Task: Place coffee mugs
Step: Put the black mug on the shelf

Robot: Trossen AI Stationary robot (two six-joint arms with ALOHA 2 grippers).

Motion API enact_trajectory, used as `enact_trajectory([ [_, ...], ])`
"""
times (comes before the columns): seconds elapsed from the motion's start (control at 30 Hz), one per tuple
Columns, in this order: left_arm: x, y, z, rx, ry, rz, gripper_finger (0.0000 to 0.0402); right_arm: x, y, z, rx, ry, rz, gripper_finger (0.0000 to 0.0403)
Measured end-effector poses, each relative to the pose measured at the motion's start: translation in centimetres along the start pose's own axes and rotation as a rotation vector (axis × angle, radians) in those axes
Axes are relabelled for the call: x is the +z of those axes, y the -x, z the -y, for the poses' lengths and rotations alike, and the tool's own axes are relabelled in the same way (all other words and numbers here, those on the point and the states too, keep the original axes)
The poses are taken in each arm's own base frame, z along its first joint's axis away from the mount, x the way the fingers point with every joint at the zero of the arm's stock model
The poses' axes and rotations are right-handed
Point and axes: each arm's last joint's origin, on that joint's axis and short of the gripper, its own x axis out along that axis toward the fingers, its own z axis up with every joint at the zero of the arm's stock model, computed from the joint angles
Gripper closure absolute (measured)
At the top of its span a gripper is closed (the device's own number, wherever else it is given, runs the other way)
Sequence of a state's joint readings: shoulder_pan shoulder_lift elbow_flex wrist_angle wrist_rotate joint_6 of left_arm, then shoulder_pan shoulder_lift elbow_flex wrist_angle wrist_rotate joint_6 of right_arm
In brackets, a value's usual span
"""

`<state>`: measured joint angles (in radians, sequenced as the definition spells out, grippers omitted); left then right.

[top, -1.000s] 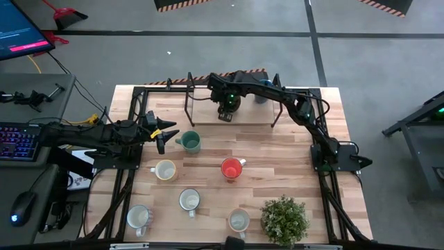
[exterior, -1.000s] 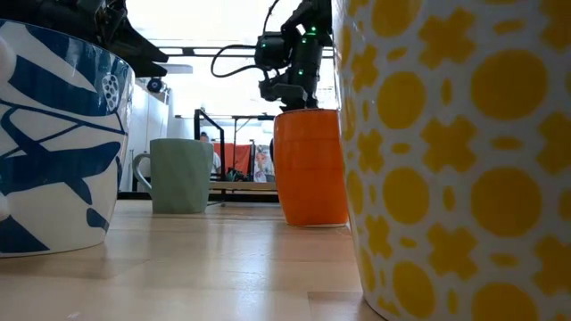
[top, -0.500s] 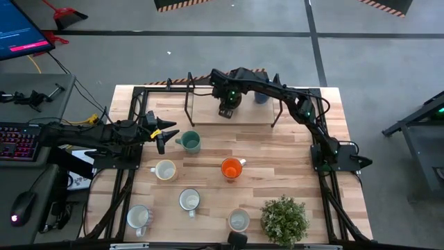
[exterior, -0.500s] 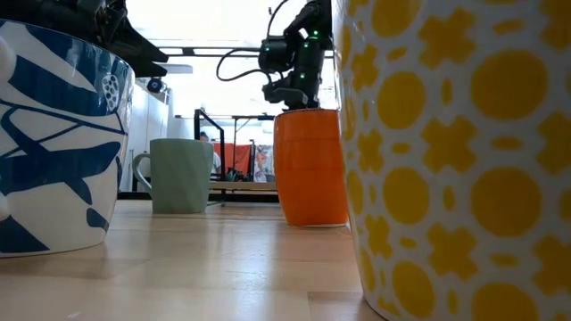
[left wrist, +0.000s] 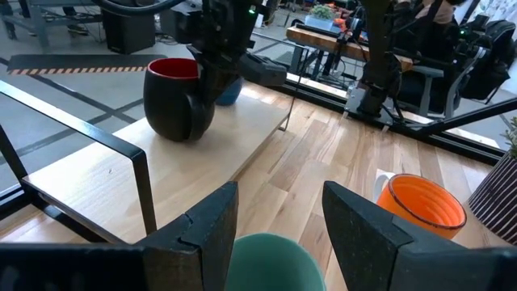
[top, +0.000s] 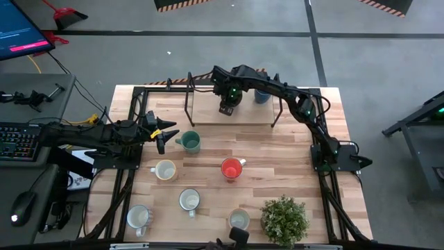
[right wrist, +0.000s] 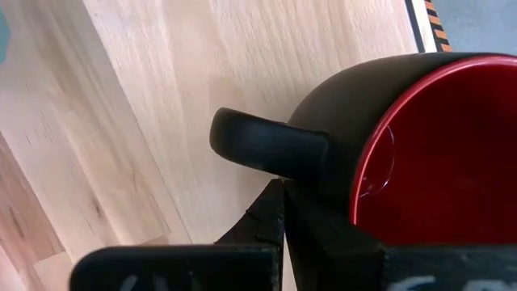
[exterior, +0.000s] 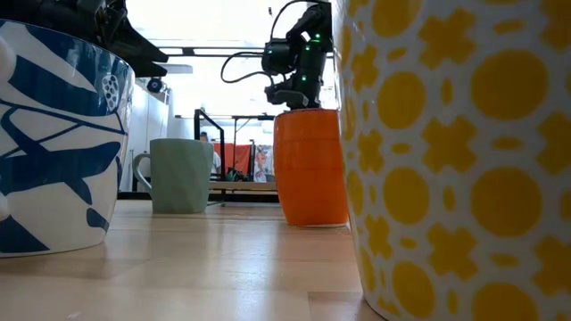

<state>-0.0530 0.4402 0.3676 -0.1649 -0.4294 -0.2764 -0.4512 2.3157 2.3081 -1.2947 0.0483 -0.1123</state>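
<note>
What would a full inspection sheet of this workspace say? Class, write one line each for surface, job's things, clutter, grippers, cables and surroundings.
Surface: wooden table with a raised shelf at the back.
Job's things: dark red mug and blue mug on the shelf; teal mug, orange mug and four white mugs on the table.
Clutter: potted plant at the front edge.
Grippers: left gripper, fingers open, beside the teal mug; right gripper, fingers shut, by the dark red mug's handle.
Cables: yellow cable near the left arm.
Surroundings: keyboard and monitor on a side desk.
</note>
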Motion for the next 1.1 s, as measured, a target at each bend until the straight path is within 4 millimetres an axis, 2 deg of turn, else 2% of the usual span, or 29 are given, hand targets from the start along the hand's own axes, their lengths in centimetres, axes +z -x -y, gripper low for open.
enact_trajectory([
  [0.67, 0.0, 0.0, 0.0, 0.000, 0.000, 0.000, 0.0229, 0.1, -0.1, 0.7, -0.004, -0.015, 0.013, 0.0403],
  [0.9, 0.0, 0.0, 0.0, 0.000, 0.001, 0.000, 0.0229, -0.1, -0.1, -0.5, 0.065, -0.004, -0.015, 0.0403],
  [1.1, 0.0, 0.0, 0.0, 0.000, 0.000, 0.000, 0.0229, -1.3, 0.1, -1.3, 0.045, 0.016, -0.144, 0.0403],
])
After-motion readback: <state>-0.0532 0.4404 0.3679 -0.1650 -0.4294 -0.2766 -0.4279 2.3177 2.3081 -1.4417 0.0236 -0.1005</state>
